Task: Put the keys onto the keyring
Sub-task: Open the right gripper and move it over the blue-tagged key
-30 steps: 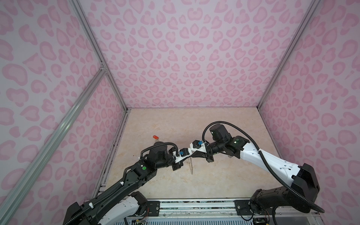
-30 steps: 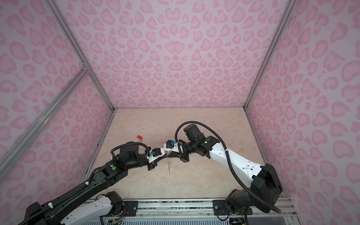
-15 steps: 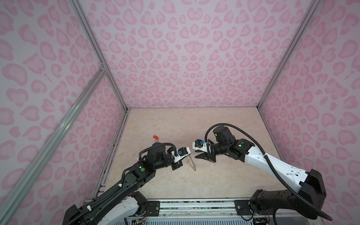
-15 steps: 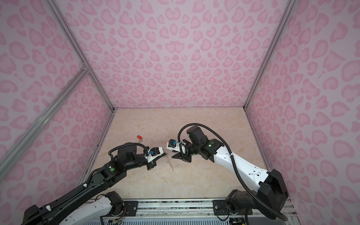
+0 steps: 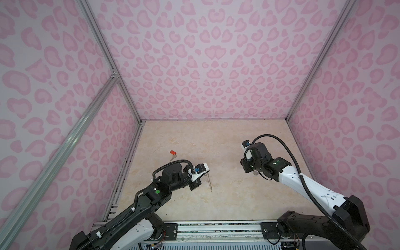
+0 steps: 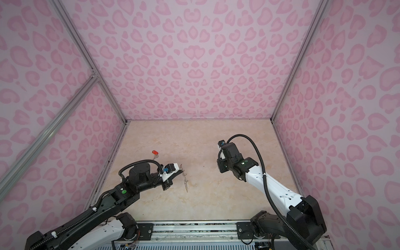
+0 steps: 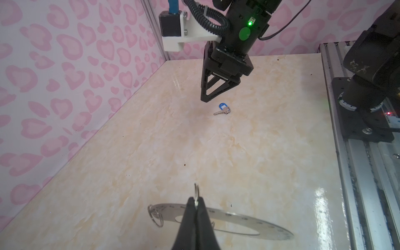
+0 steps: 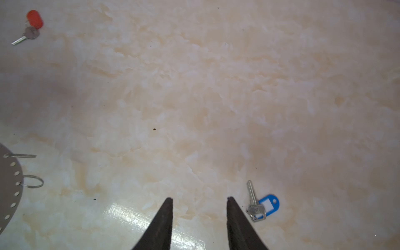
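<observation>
Keyring (image 7: 238, 218) first: the left gripper (image 7: 196, 201) is clamped on 1 of its small wire loops (image 7: 196, 190), holding the disc tilted up on edge, probably to present a loop for threading. Farther out, the right gripper (image 8: 199, 200) hangs with jaws apart and empty, just beside the blue-tagged key (image 8: 256, 204) lying on the table (image 8: 194, 97). Farthest, the red-tagged key (image 8: 30, 26) lies alone, well apart from both.

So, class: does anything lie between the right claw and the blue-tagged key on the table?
Nothing visible does. In the right wrist view the open right claw hangs over the table, and the blue-tagged key lies flat just beside one finger, outside the gap. The red-tagged key lies far off.
</observation>
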### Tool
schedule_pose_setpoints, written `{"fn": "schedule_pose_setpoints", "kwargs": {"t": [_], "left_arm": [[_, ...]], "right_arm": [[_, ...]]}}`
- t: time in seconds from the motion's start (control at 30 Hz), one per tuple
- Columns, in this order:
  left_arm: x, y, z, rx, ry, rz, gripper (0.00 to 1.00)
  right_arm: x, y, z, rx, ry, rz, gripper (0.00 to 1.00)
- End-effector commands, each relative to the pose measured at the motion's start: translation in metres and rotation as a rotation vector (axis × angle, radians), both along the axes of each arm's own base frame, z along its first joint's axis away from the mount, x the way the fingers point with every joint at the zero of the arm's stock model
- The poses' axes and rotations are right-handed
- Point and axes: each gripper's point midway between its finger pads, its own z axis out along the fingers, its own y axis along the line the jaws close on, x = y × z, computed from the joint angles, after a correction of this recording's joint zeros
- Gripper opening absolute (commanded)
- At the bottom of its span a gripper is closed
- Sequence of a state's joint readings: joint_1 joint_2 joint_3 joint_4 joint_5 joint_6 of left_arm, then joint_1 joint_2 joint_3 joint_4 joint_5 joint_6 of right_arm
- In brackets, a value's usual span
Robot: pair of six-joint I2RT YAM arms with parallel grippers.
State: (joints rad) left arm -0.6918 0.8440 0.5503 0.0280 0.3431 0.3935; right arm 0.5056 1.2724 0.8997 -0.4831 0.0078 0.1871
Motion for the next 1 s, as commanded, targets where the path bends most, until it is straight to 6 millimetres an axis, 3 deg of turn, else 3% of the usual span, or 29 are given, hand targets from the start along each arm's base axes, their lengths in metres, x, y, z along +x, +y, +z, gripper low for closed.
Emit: {"fn": "schedule_pose_setpoints", "kwargs": {"t": [0.0,0.27,0.5,0.73,0.97], "left_arm": [[0.002,-0.002,0.018,-0.046,-0.050,-0.003,0.03],[0.002,-0.005,0.016,-0.033,-0.055,-0.022,0.03],[0.002,-0.006,0.016,-0.032,-0.054,-0.029,0.04],[0.002,-0.008,0.012,-0.026,-0.041,-0.037,0.03],[0.003,-0.010,0.007,-0.018,-0.031,-0.041,0.03]], "right_arm": [[0.003,-0.031,-0.017,-0.014,0.100,-0.188,0.42],[0.000,-0.060,-0.051,-0.127,0.237,-0.269,0.47],[-0.010,-0.071,-0.076,-0.166,0.306,-0.302,0.47],[-0.008,-0.072,-0.090,-0.175,0.347,-0.295,0.42],[-0.011,-0.069,-0.097,-0.156,0.371,-0.311,0.45]]}}
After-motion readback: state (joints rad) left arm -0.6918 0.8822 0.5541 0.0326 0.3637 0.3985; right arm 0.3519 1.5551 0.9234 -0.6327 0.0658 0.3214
